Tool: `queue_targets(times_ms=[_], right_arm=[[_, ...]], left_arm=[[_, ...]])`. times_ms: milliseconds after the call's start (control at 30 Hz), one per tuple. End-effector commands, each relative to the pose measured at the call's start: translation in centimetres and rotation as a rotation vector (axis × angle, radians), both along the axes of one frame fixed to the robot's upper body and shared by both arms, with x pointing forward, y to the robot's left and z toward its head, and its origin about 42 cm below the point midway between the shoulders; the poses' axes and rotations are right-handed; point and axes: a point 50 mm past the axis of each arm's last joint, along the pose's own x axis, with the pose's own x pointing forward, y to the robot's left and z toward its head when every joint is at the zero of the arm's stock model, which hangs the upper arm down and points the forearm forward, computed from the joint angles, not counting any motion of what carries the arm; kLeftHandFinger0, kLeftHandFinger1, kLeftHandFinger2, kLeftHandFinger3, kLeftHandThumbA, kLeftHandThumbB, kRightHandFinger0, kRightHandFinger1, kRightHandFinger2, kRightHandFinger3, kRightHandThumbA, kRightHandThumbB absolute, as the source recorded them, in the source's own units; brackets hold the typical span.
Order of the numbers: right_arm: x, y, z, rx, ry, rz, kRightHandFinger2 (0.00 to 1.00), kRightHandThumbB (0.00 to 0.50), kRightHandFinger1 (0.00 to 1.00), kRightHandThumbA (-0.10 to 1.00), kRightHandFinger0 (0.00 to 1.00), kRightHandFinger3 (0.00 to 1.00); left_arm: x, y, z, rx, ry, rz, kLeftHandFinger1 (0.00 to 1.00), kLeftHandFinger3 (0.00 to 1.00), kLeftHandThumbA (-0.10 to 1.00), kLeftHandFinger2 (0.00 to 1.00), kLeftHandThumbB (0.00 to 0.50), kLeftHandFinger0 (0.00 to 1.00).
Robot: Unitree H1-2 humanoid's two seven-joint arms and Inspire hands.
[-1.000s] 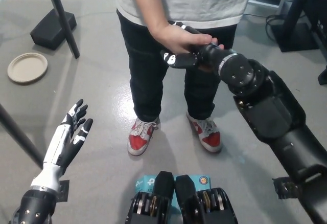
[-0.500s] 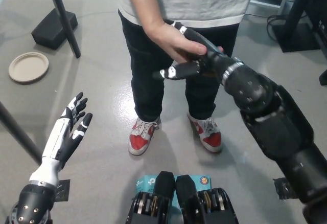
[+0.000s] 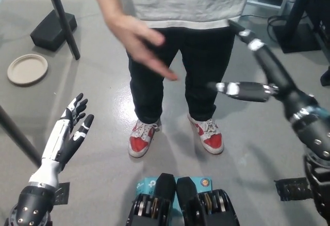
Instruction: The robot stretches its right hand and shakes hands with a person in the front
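Note:
A person (image 3: 188, 1) in a grey shirt, dark trousers and red-and-white shoes stands in front of me. The person's hand (image 3: 139, 40) hangs open at the upper left of centre, touching nothing. My black right hand (image 3: 258, 74) is at the right, open with fingers spread, well apart from the person's hand. My white left hand (image 3: 69, 133) rests open at the lower left, fingers pointing up.
A beige plate (image 3: 27, 68) lies on the grey floor at the left. A black block (image 3: 53, 28) and a dark pole (image 3: 63, 17) stand at the upper left. Dark equipment (image 3: 304, 14) fills the upper right corner.
The handshake has ended: my right hand let go and swung to the right. The person's hand drew away to the left. My left hand stayed put.

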Motion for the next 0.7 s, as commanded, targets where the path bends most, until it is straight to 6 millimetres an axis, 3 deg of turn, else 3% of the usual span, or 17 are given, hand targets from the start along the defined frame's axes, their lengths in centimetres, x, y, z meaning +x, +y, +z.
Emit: queue_targets(times_ms=[0,167,200,267,467,533,667], right_arm=[[0.5,-1.1,-1.9,0.11,0.014,-0.032,1.0,0.377,1.0,0.99,1.0,1.0],[1.6,-1.7,-7.6,0.178,0.136,-0.087,1.0,0.312,1.0,0.98,1.0,1.0],[1.9,-1.9,-9.3,0.197,0.167,-0.102,1.0,0.319,1.0,1.0,1.0,1.0],[2.1,-2.1,-11.0,0.208,0.2,-0.105,1.0,0.266,1.0,1.0,1.0,1.0],[1.7,-2.7,-13.7,0.246,0.257,-0.126,1.0,0.34,1.0,1.0,1.0,1.0],[1.4,-2.7,-14.2,0.275,0.255,-0.118,1.0,0.333,1.0,1.0,1.0,1.0],[0.8,-2.5,-15.2,0.31,0.268,-0.1,1.0,0.256,1.0,1.0,1.0,1.0]], left_arm=[[0.4,0.8,1.2,-0.003,-0.043,-0.008,1.0,1.0,0.81,1.0,0.093,1.0],[0.2,0.7,0.9,-0.012,-0.041,-0.008,1.0,1.0,0.8,1.0,0.081,1.0],[0.1,0.6,0.8,-0.011,-0.039,-0.007,1.0,1.0,0.8,1.0,0.078,1.0],[-0.2,0.6,0.6,-0.006,-0.037,-0.005,1.0,1.0,0.81,1.0,0.079,1.0],[-0.7,0.3,-0.1,-0.018,-0.038,0.014,1.0,1.0,0.88,1.0,0.108,1.0],[-0.9,0.2,-0.5,-0.018,-0.037,0.013,1.0,1.0,0.91,1.0,0.098,1.0],[-1.5,0.4,-1.0,0.019,-0.043,0.026,1.0,1.0,1.0,1.0,0.104,1.0]])
